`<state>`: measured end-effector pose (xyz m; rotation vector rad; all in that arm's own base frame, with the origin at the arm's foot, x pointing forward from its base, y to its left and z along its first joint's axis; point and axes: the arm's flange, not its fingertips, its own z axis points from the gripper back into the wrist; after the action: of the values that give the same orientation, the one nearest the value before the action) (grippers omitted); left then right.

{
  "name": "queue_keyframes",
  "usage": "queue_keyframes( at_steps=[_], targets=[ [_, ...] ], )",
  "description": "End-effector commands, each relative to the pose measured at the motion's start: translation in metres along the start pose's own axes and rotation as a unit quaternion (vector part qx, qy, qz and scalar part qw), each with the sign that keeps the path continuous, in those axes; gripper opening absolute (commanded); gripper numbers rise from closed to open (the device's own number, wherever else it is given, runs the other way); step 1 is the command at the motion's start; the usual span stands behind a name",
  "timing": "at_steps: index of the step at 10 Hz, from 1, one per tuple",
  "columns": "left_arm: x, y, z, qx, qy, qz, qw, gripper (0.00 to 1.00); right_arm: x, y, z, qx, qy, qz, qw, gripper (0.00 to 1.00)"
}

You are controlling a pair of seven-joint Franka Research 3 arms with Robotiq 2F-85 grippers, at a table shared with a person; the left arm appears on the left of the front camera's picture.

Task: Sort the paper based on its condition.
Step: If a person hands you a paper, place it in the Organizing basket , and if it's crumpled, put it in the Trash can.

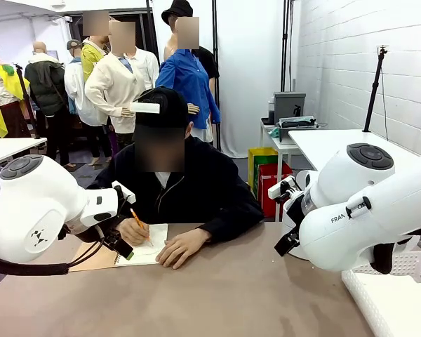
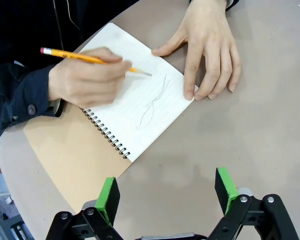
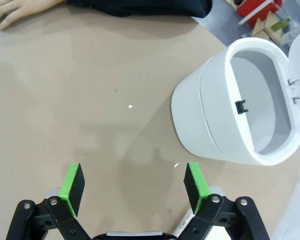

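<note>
**Q:** How is the left claw (image 2: pixel 165 186) shown?

**A:** It is seen from its own wrist with the green pads (image 2: pixel 108 192) held wide apart. Nothing is gripped between them, and the bare brown table (image 2: pixel 250 140) is seen below.

**Q:** Where is the paper located?

**A:** The paper is represented by a white lined page (image 2: pixel 135 85). It is held along one edge by the wire coil of a spiral-bound notebook (image 2: pixel 107 134), which is laid open flat on the table just beyond the pads. The brown cover (image 2: pixel 60 150) is spread out beside the page.

**Q:** What is marked on the page?

**A:** A thin looping pencil line (image 2: pixel 154 102) is drawn near its middle. A yellow pencil (image 2: pixel 85 57) is held in the writing hand (image 2: pixel 85 82), with its tip set on the page. The other hand (image 2: pixel 210 45) is laid flat, and its fingertips are rested on the corner of the page and on the table.

**Q:** How is the right claw (image 3: pixel 134 182) shown?

**A:** It is likewise spread fully open, with nothing held, above bare table well apart from the notebook. A white bin (image 3: pixel 210 115) with its lid raised is placed near it, and the mouth of the bin is turned toward the wrist camera.

**Q:** What is added by the front view?

**A:** The person (image 1: pixel 182 189), dressed in a dark jacket, is seated at the far side of the table and bent over the notebook. The left claw is held just beside the notebook's near edge. A white perforated basket (image 1: pixel 407 270) is set at the right near corner.
</note>
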<state>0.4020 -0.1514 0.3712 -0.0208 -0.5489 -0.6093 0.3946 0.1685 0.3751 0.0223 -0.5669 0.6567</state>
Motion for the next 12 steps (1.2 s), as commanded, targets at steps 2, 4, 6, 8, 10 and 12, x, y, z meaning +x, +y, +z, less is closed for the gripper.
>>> queue_keyframes(
  at_steps=[2, 4, 6, 8, 10, 12],
  targets=[
    [0.000, 0.000, 0.000, 0.000, 0.000, 0.000, 1.000, 1.00, 0.011, 0.014, 0.018, 0.035, -0.008, 0.014, 0.999, 1.00],
    [0.016, -0.006, 0.032, -0.043, -0.005, 0.001, 0.999, 1.00, 0.032, 0.030, 0.040, 0.075, -0.024, 0.027, 0.996, 1.00],
    [0.028, -0.015, 0.065, -0.084, -0.015, 0.011, 0.996, 1.00, 0.044, 0.032, 0.059, 0.090, -0.024, 0.054, 0.994, 1.00],
    [0.045, -0.020, 0.101, -0.101, -0.024, -0.005, 0.995, 1.00, 0.059, 0.025, 0.076, 0.100, -0.024, 0.060, 0.993, 1.00],
    [0.056, -0.018, 0.139, -0.132, -0.034, -0.033, 0.990, 1.00, 0.073, 0.015, 0.097, 0.120, -0.022, 0.061, 0.991, 1.00],
    [0.061, -0.009, 0.170, -0.130, -0.048, -0.058, 0.989, 1.00, 0.083, 0.005, 0.119, 0.134, -0.035, 0.056, 0.989, 1.00]
  ],
)
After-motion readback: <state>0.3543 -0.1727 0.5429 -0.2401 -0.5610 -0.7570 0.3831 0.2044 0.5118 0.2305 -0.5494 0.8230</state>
